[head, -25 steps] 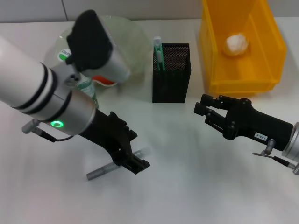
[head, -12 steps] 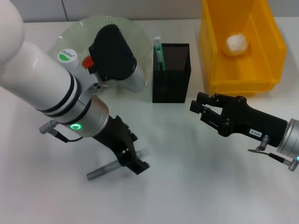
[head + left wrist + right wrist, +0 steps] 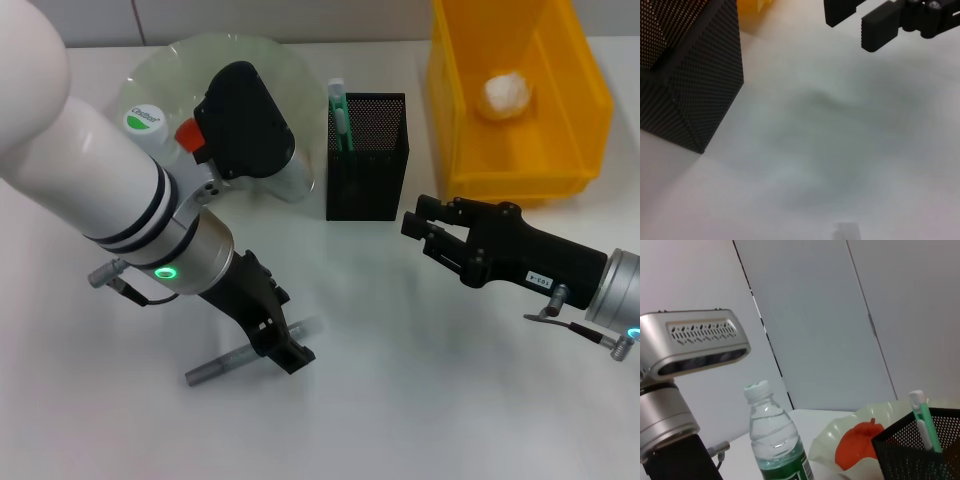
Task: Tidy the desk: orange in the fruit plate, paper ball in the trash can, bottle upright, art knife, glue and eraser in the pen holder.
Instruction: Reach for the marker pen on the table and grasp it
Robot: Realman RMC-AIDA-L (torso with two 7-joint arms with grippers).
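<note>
The grey art knife point(image 3: 215, 368) lies flat on the table near the front left. My left gripper point(image 3: 283, 346) sits low right over its middle; one end of the knife point(image 3: 845, 231) shows in the left wrist view. My right gripper point(image 3: 420, 228) hovers open and empty just right of the black mesh pen holder point(image 3: 367, 165), which holds a green and white stick point(image 3: 338, 112). The bottle point(image 3: 777, 440) stands upright beside the pale-green fruit plate point(image 3: 285, 60), and the orange point(image 3: 857, 445) lies in that plate. In the yellow trash can point(image 3: 520, 175) rests the paper ball point(image 3: 508, 93). The eraser is out of view.
My bulky white left arm point(image 3: 90, 190) covers much of the plate and bottle in the head view. The pen holder point(image 3: 690, 85) stands between the two grippers, with bare white table in front of it.
My left arm came down, while its gripper stayed over the knife. The right gripper crept left toward the pen holder. The knife has not moved.
</note>
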